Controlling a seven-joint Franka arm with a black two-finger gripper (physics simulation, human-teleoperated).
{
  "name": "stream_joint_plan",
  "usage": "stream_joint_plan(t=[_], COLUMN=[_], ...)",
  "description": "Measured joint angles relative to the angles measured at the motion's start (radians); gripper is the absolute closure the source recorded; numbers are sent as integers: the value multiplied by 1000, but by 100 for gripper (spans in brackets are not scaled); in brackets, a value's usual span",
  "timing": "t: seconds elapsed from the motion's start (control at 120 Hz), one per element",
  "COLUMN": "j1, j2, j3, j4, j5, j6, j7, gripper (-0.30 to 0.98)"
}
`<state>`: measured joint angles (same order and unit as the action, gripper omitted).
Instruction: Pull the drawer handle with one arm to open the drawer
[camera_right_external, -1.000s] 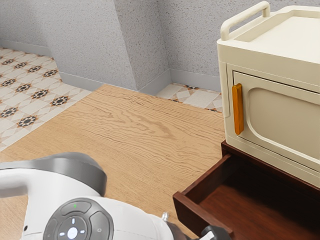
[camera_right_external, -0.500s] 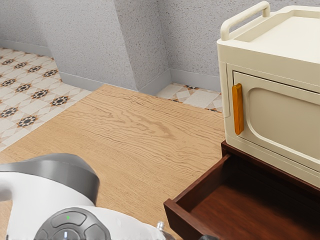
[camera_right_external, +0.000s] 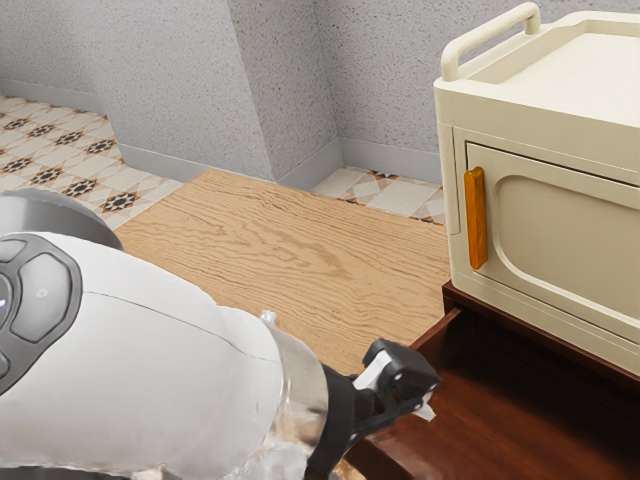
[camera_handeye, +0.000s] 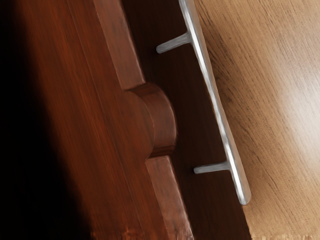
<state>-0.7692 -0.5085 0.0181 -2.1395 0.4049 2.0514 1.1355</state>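
Drawer (camera_right_external: 510, 410), open; metal handle (camera_handeye: 212, 100) on its front. Claw (camera_right_external: 412, 394), near drawer front; spread or pressed together, cannot tell.

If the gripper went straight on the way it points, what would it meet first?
The gripper would probably meet the drawer, perhaps its front wall, which lies ahead in the wrist view. Depth is unclear, so its floor is possible too.

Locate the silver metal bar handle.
In the wrist view, the handle stands on two posts outside the dark-brown wooden drawer front, over the light wooden table.
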Motion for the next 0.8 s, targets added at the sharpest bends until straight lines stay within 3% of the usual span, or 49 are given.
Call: stream_joint_plan(t=[0.15, 0.4, 0.558, 0.8], j1=[43, 347, 446, 532], j2=[59, 264, 314, 333], j3=[62, 73, 226, 399], j4=[125, 359, 416, 438], j5=[-44, -219, -304, -332], j6=[-60, -159, -193, -302], j7=[15, 102, 158, 108], gripper=[0, 0, 0, 0])
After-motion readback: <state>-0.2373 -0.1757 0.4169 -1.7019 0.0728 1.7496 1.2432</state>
